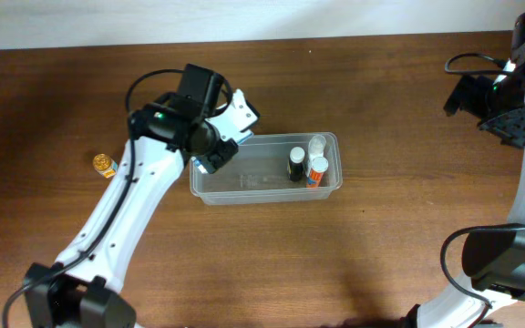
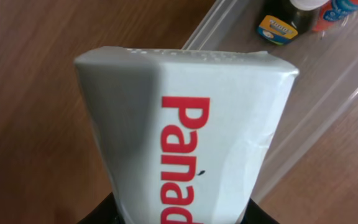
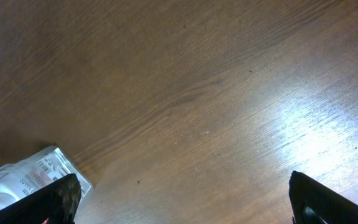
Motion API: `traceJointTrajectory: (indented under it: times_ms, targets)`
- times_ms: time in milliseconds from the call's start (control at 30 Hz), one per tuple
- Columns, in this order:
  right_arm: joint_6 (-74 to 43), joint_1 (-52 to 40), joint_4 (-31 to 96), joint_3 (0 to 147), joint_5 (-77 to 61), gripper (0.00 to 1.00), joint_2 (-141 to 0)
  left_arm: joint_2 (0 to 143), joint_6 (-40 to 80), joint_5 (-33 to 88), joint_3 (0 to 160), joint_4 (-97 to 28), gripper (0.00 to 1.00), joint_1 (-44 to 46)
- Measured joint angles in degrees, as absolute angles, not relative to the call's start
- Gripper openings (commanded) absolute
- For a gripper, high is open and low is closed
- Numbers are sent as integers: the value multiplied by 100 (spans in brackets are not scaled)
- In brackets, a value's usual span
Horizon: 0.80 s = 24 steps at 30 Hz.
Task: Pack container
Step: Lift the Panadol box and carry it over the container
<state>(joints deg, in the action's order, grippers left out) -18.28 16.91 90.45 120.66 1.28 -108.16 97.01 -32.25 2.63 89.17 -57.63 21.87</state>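
Note:
The container [image 1: 258, 182] is a clear shallow tub at the table's middle. In its right end stand a black bottle [image 1: 296, 164], a white-capped bottle [image 1: 317, 145] and an orange bottle [image 1: 317, 170]. My left gripper [image 1: 224, 137] is shut on a white box [image 1: 242, 111] with red lettering and holds it above the tub's left end. In the left wrist view the box [image 2: 191, 137] fills the frame, with the tub's rim [image 2: 328, 93] and the black bottle [image 2: 278, 25] behind it. My right gripper [image 3: 182, 199] is open and empty above bare table.
A small orange bottle [image 1: 105, 165] lies on the table left of the left arm. The tub's right end, with a label [image 3: 36, 174], shows by the right gripper's left finger. The right arm [image 1: 509, 100] is at the far right.

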Motion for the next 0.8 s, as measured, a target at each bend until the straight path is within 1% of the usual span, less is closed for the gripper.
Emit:
traceJointTrajectory:
  times_ms: [300, 500, 800]
  targets:
    - [-1822, 1691, 9045, 12066, 128, 98, -10816, 10425, -3848, 283, 8917, -5513, 38, 2276]
    - [-1824, 1691, 9045, 12066, 128, 98, -10816, 10851, -3951, 287, 8917, -5234, 39, 2276]
    - [-1826, 1691, 9045, 12066, 128, 98, -10816, 11209, -4174, 499, 8917, -5225, 37, 2276]
